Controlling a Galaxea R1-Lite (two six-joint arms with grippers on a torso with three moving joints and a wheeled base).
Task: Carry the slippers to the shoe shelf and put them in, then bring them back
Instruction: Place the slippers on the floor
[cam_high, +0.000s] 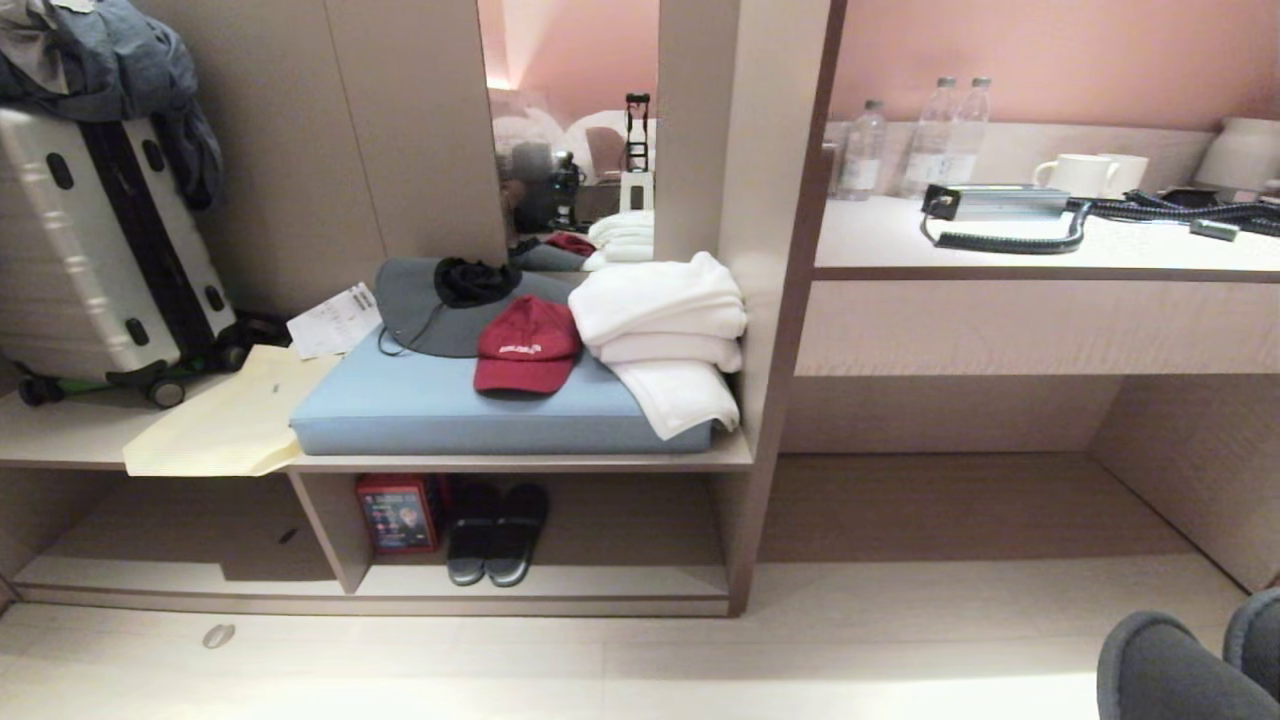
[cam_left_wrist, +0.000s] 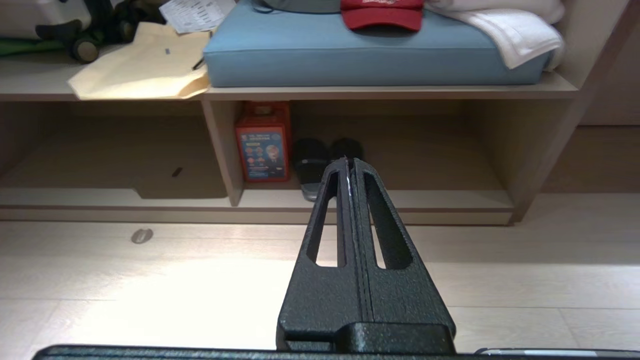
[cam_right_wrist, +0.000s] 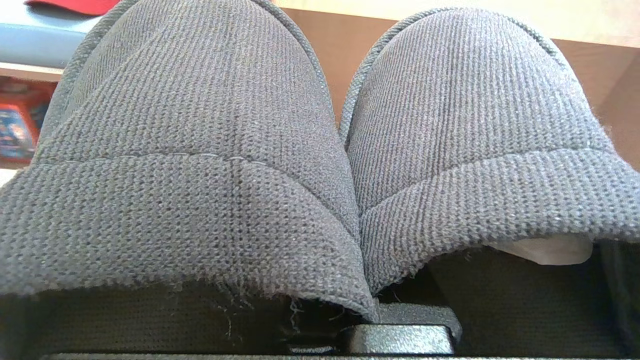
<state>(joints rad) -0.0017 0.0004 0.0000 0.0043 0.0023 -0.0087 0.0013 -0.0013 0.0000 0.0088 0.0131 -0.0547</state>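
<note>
Right wrist view: slippers (cam_right_wrist: 320, 150) over tool (cam_right_wrist: 400, 337)

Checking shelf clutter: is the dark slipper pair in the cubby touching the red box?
Apart. The left wrist view shows a strip of shelf floor between the red box and the dark slippers.

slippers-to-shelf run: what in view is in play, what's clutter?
In play:
slate-grey slippers, shut in the right pincer
shoe shelf

Clutter:
dark slippers in the shelf
red box
red cap
white towels
suitcase
water bottles
</note>
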